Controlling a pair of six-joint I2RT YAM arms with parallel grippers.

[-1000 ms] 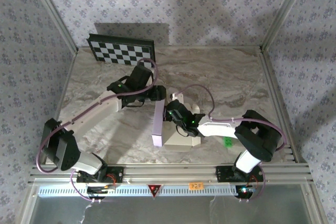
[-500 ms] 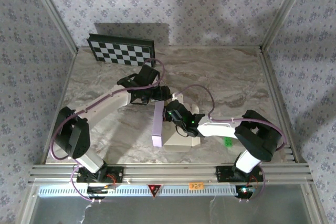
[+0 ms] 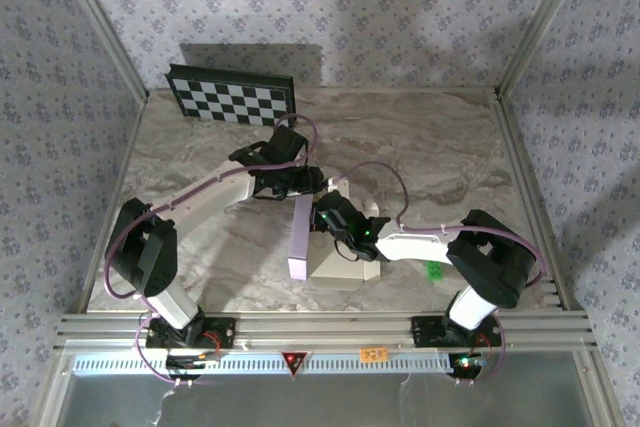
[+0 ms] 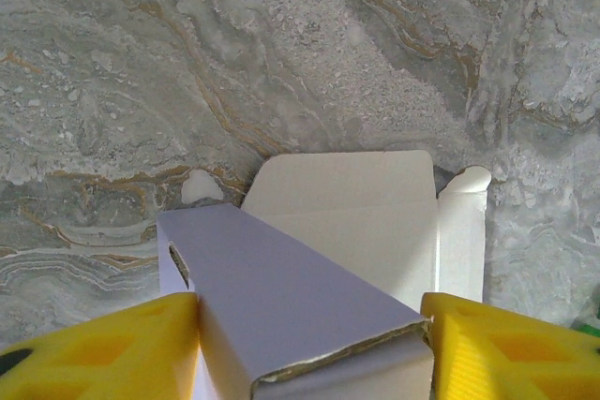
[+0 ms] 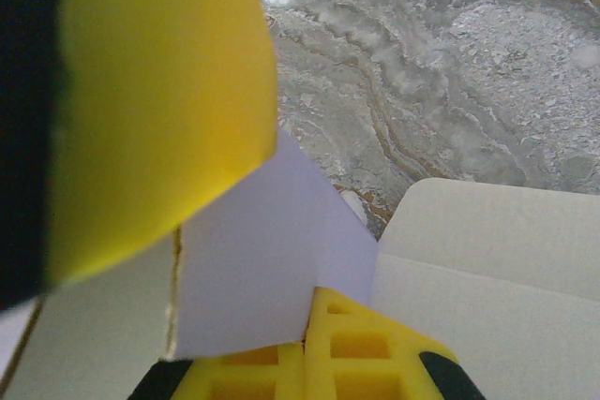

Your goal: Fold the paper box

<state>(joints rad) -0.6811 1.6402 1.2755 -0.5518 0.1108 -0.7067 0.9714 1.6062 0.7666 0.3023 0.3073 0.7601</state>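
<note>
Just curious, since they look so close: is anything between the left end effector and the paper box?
Nothing visible does. The left end effector straddles the paper box at its raised lavender wall, with one yellow finger against each side.

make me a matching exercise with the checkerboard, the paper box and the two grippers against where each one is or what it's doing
Column one:
1 checkerboard
2 paper box
3 left gripper
4 right gripper

Column two:
a pinched shut on a thin flap
b at the far left corner of the table
c fingers on either side of the raised lavender wall
d middle of the table, partly folded

Pairs: 1-b, 2-d, 3-c, 4-a
</note>
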